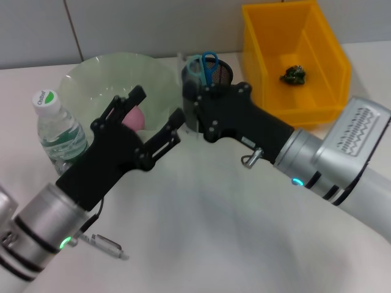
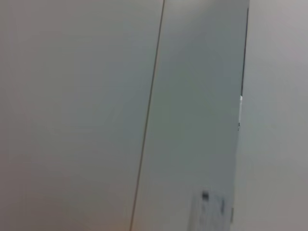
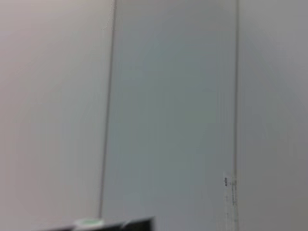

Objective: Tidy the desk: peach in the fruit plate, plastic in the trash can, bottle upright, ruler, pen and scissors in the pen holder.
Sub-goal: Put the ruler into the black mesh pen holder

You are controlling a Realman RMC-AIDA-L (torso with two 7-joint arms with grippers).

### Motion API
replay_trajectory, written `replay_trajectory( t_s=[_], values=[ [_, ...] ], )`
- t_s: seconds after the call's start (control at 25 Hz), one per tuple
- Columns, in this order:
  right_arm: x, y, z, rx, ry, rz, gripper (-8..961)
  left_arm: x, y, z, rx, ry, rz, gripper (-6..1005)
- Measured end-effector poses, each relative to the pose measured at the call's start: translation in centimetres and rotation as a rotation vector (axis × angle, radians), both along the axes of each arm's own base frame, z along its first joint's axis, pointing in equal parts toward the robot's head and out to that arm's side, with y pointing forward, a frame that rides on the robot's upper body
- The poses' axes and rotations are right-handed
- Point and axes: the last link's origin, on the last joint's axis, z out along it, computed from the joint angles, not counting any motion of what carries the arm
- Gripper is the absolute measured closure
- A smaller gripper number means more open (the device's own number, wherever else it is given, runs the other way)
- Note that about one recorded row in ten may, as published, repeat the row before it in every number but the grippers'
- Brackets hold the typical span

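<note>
Left fingers spread, nothing between | right fingers: grip unclear, at pen holder

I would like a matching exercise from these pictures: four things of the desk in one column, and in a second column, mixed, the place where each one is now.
Things:
1. peach
2. scissors
3. bottle
4. dark crumpled piece

Places:
A. inside the yellow bin
B. standing upright on the table, beside the green plate
C. in the green plate
D. handles up in the black mesh holder

Pairs: 1-C, 2-D, 3-B, 4-A
</note>
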Motion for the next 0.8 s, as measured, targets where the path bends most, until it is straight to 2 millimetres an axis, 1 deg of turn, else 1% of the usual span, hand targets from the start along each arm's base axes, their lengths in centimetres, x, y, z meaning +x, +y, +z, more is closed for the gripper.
replay_trajectory(
  t_s=[0.04,0.16,0.24,0.28,0.4,0.44,0.48,0.64,0.68,0.8],
  values=[
    [0.0,0.1,0.5,0.020,0.027,-0.008,916,-0.6,-0.5,0.2,-0.018,0.000,-0.002,141],
    [0.0,0.2,0.9,0.040,0.050,-0.007,913,-1.2,-0.9,0.4,-0.051,0.004,-0.010,141],
    [-0.1,0.6,1.6,0.075,0.080,-0.015,912,-2.0,-1.4,0.7,-0.133,0.029,-0.025,141],
    [-0.1,0.6,1.6,0.075,0.080,-0.015,911,-2.0,-1.4,0.7,-0.133,0.029,-0.025,141],
    [-0.6,1.5,2.3,0.113,0.113,-0.031,908,-2.7,-1.6,0.9,-0.198,0.053,-0.031,141],
    [-1.0,2.2,2.7,0.135,0.128,-0.040,907,-3.3,-1.7,1.1,-0.231,0.070,-0.024,141],
    [-1.0,2.2,2.7,0.135,0.128,-0.040,907,-3.3,-1.7,1.1,-0.231,0.070,-0.024,141],
    [-1.7,3.7,3.0,0.165,0.129,-0.069,903,-3.6,-1.7,1.3,-0.252,0.079,-0.016,141],
    [-1.7,3.7,3.0,0.165,0.129,-0.069,902,-4.0,-1.7,1.4,-0.268,0.088,-0.009,141],
    [-1.8,4.6,3.1,0.184,0.119,-0.100,900,-4.2,-1.7,1.4,-0.276,0.098,-0.003,142]
  ],
)
